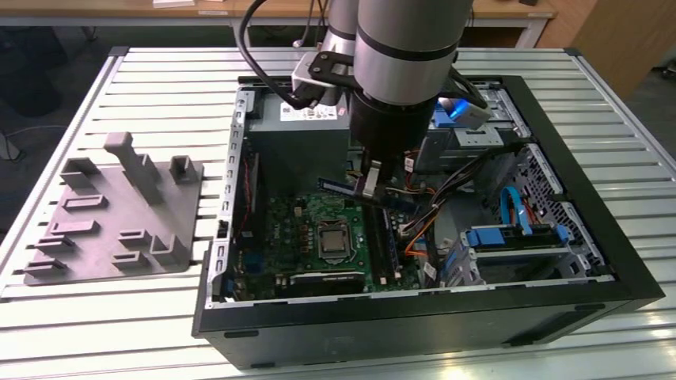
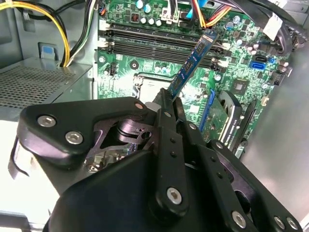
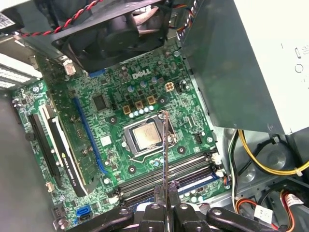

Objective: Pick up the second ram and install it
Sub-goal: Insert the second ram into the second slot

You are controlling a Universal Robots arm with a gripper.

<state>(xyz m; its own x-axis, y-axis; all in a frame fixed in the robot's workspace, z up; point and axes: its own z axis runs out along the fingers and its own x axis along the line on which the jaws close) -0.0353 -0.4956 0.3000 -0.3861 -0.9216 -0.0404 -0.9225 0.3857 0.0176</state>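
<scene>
My gripper [image 1: 368, 188] hangs inside the open computer case [image 1: 591, 261], shut on the second ram [image 1: 338, 186], a slim bluish board. In the second wrist view the ram [image 2: 190, 63] sticks out from the gripper [image 2: 171, 96] at a slant, its far end over the black memory slots [image 2: 159, 46]. The first wrist view shows the ram [image 3: 165, 150] edge-on, held by the gripper [image 3: 166, 200] above the motherboard [image 3: 111, 145], reaching across the memory slots to the edge of the processor socket [image 3: 145, 135]. The stick is clear of the slots.
A grey moulded fixture tray [image 1: 116, 214] lies on the slatted table at the exterior view's left. Inside the case are the power supply [image 1: 301, 134], a fan [image 3: 116, 29], an expansion card [image 3: 63, 145], drive cages [image 1: 528, 237] and loose cables [image 3: 260, 159] beside the slots.
</scene>
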